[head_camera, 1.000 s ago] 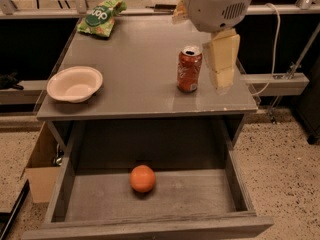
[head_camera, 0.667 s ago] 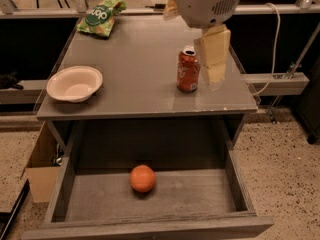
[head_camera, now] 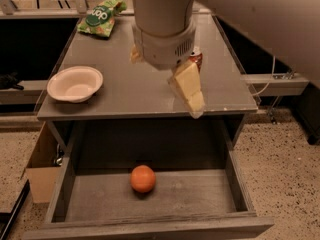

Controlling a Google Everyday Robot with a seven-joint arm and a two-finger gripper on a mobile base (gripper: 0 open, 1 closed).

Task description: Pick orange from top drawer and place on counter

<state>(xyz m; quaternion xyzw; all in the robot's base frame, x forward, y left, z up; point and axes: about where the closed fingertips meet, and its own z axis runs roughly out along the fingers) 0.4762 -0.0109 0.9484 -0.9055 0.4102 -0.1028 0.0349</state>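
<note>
Top drawer (head_camera: 150, 228) pulled open. Orange (head_camera: 143, 178) on drawer floor, left of centre, untouched. Gripper (head_camera: 189, 89) hangs over counter (head_camera: 115, 96) front edge, pointing down, well above orange; open, nothing seen in it. Bowl (head_camera: 75, 83) left, can (head_camera: 196, 58) behind arm, chip bag (head_camera: 100, 18) at back. Pick + place both not yet done.

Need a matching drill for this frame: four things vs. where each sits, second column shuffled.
1 orange
2 bowl
3 chip bag
4 gripper

A counter, back left
B above counter's front edge, right of centre
C in the open drawer
D counter, front left

Pairs: 1-C, 2-D, 3-A, 4-B
</note>
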